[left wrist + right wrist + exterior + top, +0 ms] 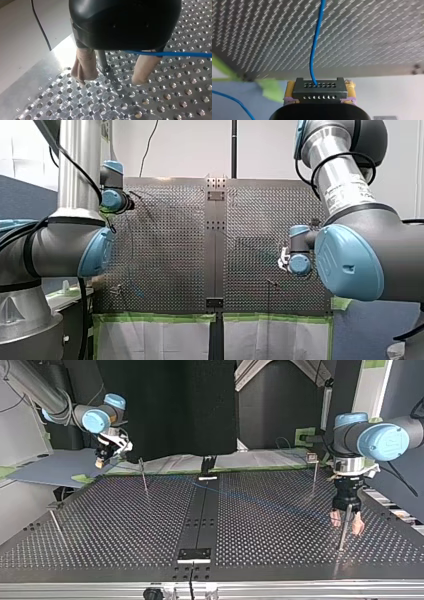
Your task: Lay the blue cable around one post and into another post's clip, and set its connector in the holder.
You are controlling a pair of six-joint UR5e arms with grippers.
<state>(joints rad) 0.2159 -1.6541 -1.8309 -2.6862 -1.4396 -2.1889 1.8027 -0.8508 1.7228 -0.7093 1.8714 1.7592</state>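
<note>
Blue thin cable (180,54) running past thin metal post (102,61), straddled by open beige-padded left gripper (111,78). Black holed connector block (319,87) pinched in yellow-padded right gripper (320,92); remaining routing and seating not done yet, guessing.

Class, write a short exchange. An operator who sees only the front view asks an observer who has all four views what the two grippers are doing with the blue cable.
Operator: In the front view the wrists hide both sets of fingers. Is the right one holding anything?
Observer: Yes. The right wrist view shows the right gripper shut on the black connector, with the blue cable running out of it.
Operator: And the left one?
Observer: The left wrist view shows the left gripper open, with a thin post standing between its beige pads. The cable passes by one pad and is not clamped.
</note>
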